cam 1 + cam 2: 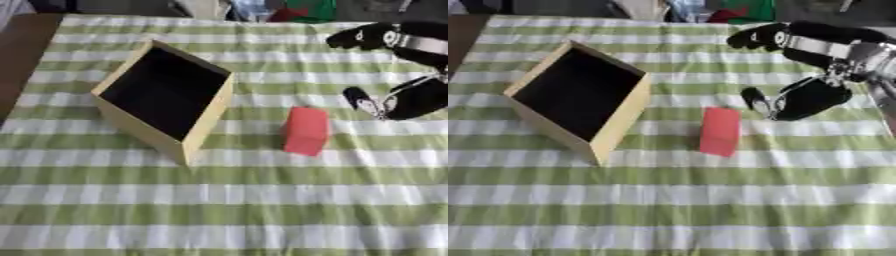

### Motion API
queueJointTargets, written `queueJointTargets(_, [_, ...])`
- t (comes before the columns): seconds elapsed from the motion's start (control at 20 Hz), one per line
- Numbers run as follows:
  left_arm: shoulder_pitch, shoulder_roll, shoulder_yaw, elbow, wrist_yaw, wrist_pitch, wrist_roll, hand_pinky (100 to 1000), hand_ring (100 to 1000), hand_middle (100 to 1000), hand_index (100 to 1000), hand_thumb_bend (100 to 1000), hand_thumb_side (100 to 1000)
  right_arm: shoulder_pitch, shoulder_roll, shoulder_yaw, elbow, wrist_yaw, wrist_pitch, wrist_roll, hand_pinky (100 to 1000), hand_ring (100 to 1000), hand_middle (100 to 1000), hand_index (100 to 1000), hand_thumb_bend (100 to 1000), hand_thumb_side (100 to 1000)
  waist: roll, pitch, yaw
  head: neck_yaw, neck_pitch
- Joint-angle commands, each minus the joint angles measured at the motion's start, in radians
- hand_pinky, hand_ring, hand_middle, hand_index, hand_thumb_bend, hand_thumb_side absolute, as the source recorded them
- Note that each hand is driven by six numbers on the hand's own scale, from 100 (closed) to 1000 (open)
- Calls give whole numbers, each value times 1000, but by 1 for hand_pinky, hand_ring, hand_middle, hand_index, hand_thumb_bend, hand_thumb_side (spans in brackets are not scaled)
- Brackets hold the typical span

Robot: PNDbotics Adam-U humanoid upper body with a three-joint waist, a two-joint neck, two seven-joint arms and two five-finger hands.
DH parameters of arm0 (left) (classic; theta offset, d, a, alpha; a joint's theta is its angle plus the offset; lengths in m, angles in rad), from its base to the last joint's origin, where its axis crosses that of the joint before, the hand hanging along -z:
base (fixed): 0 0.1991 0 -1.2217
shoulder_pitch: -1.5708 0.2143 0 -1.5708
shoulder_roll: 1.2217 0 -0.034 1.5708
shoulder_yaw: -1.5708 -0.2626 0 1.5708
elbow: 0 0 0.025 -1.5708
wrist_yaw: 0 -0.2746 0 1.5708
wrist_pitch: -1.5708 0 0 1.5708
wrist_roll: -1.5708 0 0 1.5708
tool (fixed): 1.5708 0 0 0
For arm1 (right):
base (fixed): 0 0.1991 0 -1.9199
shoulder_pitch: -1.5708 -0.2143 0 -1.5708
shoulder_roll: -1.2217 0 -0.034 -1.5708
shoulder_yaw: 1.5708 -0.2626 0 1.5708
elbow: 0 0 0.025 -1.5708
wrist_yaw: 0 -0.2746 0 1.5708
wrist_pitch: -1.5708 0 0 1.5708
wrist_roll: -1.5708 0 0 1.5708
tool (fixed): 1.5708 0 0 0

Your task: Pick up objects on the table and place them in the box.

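black hand, silver wrist band

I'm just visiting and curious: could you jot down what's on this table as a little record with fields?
Table cover: green and white striped cloth
Box: yellow box, open top, dark inside, nothing seen in it
Item to pick: red block, on the cloth right of the box, apart from it
Right hand: beside the block, not touching it, fingers open
Left hand: not in view

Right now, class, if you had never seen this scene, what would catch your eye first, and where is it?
A red block stands out on the green-and-white checked cloth, right of centre. Left of it sits a wooden box with a dark inside, nothing visible in it. The black right hand hovers at upper right, fingers apart, near the block.
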Motion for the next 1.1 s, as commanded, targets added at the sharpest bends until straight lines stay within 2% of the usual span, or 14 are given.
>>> queueJointTargets(0.05, [-9, 23, -2, -17, 5, -2, -5, 1000, 501, 459, 635, 283, 100, -18, -45, 17, -15, 44, 5, 24, 1000, 1000, 949, 1000, 133, 206, 1, -14, 2, -3, -9])
queueJointTargets(0.2, [-10, 22, -2, -17, 5, -1, -5, 1000, 501, 459, 635, 280, 100, -20, -36, 36, -15, 80, 14, 46, 1000, 1000, 950, 1000, 127, 155, 1, -11, 4, -3, -9])
queueJointTargets(0.25, [-10, 22, -2, -17, 6, -1, -6, 1000, 501, 458, 635, 280, 100, -21, -33, 41, -15, 86, 16, 53, 1000, 1000, 951, 1000, 127, 113, 1, -10, 4, -3, -9])
queueJointTargets(0.75, [-10, 21, -1, -17, 6, -2, -6, 1000, 501, 458, 635, 280, 100, -25, -29, 52, -15, 94, 20, 79, 1000, 1000, 951, 1000, 125, 110, 1, -8, 5, -4, -10])
queueJointTargets(0.8, [-11, 21, -2, -17, 6, -2, -6, 1000, 499, 457, 634, 271, 100, -20, -31, 56, -15, 96, 23, 82, 1000, 1000, 944, 1000, 178, 334, 0, -5, 6, -5, -11])
queueJointTargets(0.85, [-13, 20, -3, -17, 6, -1, -8, 1000, 499, 457, 633, 271, 100, -14, -32, 69, -15, 103, 30, 90, 1000, 1000, 941, 1000, 213, 412, -1, -3, 7, -7, -12])
queueJointTargets(0.9, [-13, 20, -3, -17, 6, -1, -9, 1000, 499, 457, 633, 271, 100, -11, -33, 79, -15, 114, 40, 96, 1000, 1000, 939, 1000, 227, 456, -1, -2, 8, -8, -13])
queueJointTargets(1.1, [-13, 19, -3, -17, 7, -2, -12, 1000, 499, 457, 633, 271, 100, -9, -27, 96, -15, 153, 57, 107, 1000, 1000, 939, 1000, 227, 456, 0, -1, 8, -9, -13])
